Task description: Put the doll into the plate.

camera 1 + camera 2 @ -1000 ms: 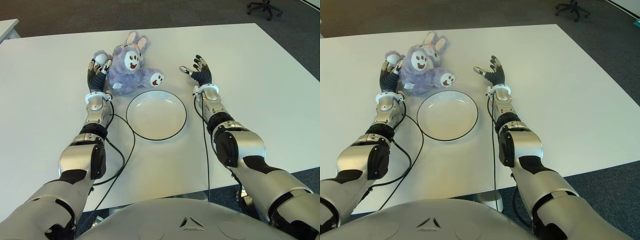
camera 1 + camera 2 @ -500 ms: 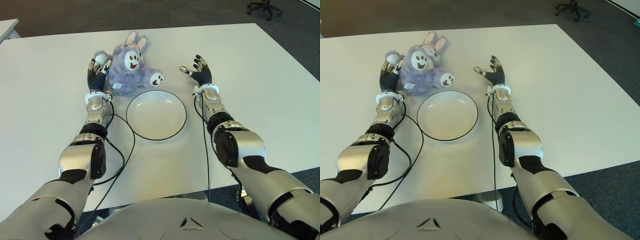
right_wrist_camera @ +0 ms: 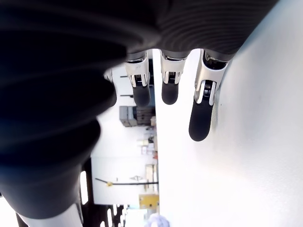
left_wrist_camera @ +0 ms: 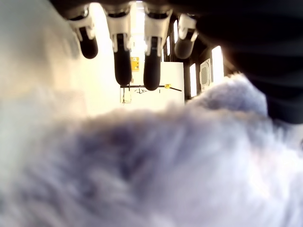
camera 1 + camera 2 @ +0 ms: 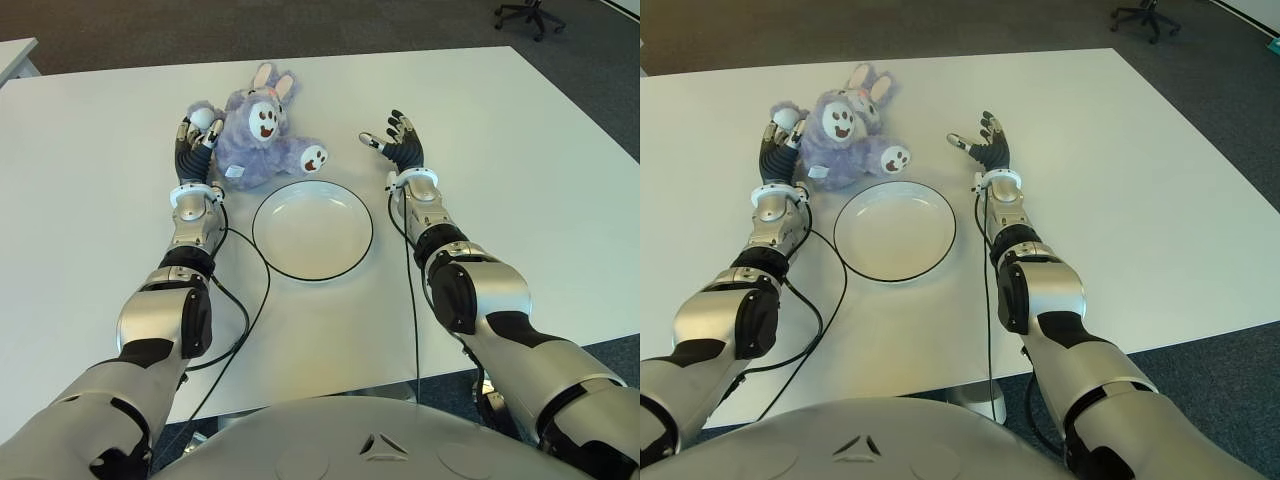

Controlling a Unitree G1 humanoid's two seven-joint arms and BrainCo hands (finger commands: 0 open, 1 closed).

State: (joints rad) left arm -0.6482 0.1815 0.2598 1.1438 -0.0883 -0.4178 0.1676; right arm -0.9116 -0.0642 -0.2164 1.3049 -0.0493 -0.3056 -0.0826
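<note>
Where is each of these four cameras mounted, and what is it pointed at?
Left eye view: on the head, looking down at the table, doll, plate; both arms show.
Right eye view: same scene, slightly shifted.
Left wrist view: along the left hand, open fingers against the doll.
Right wrist view: along the open right hand, over the table.

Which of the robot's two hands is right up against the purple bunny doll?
The left hand: it sits against the doll, fingers open. The right hand shows apart from it, across the plate, holding nothing.
</note>
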